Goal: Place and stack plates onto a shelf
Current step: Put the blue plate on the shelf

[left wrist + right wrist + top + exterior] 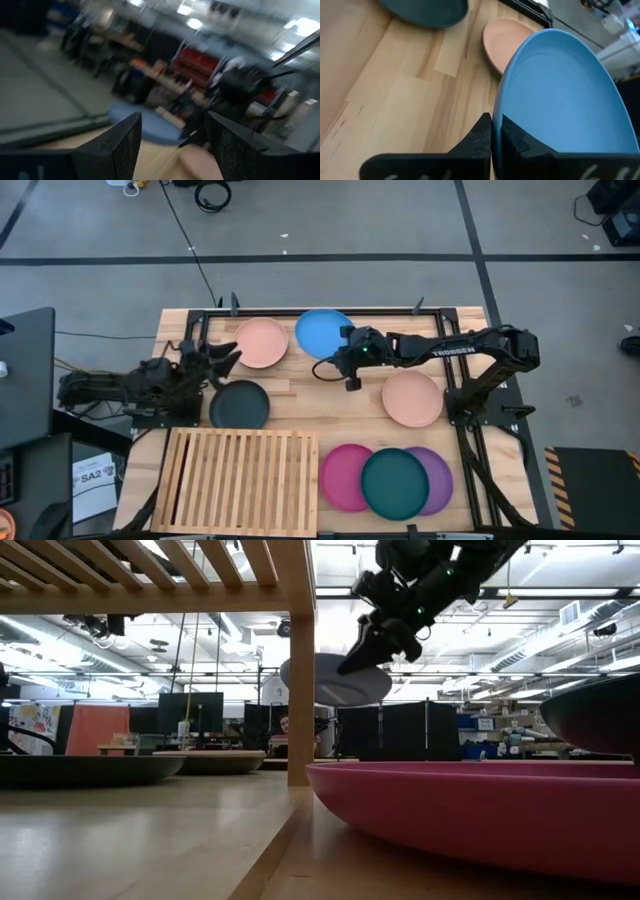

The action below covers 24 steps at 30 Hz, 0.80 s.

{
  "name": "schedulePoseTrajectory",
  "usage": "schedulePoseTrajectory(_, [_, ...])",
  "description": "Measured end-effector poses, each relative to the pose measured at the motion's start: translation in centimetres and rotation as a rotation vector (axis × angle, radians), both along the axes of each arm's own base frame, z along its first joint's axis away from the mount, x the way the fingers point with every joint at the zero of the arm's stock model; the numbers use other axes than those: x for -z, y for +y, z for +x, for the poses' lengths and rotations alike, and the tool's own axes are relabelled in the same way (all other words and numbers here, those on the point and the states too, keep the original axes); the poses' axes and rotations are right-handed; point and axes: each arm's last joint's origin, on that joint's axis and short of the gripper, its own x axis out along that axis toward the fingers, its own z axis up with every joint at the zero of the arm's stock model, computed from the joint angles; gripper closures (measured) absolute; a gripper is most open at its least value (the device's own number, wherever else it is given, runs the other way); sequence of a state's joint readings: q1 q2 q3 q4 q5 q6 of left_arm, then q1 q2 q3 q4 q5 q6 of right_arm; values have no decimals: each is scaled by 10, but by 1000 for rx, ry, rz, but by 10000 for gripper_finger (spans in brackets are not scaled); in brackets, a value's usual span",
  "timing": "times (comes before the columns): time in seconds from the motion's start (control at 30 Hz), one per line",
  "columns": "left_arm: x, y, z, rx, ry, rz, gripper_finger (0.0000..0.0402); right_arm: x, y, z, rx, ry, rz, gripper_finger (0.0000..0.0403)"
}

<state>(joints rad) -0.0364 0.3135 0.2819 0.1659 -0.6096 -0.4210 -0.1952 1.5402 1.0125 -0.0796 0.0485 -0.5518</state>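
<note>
High view, right claw [340, 361] gripping blue plate [322, 332], arm outstretched

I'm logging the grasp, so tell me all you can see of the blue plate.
The blue plate is round, shallow and matte, plain inside with a low raised rim. The right gripper pinches its rim edge-on. The low view shows it tilted and lifted clear of the table, at the far side beside a pink plate.

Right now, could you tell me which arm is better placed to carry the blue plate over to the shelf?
The right. Its gripper is already shut on the blue plate's rim and holds it off the table. The left gripper is open and empty, near the black plate, so it would have to take the plate over before the shelf.
</note>
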Motion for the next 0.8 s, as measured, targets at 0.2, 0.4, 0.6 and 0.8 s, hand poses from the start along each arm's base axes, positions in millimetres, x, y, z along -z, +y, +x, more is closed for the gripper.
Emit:
schedulePoseTrajectory(0.2, [-38,-1,20,-4,128,-96,194,-12,10,5,-88,30,-93,386])
schedulePoseTrajectory(0.4, [-69,-1,37,-9,240,-80,196,-13,24,7,-201,46,-198,386])
schedulePoseTrajectory(0.6, [-88,-4,53,87,389,50,196,-14,39,9,-270,42,-236,385])
schedulePoseTrajectory(0.8, [-94,-9,73,262,519,266,196,-14,51,10,-304,38,-237,385])
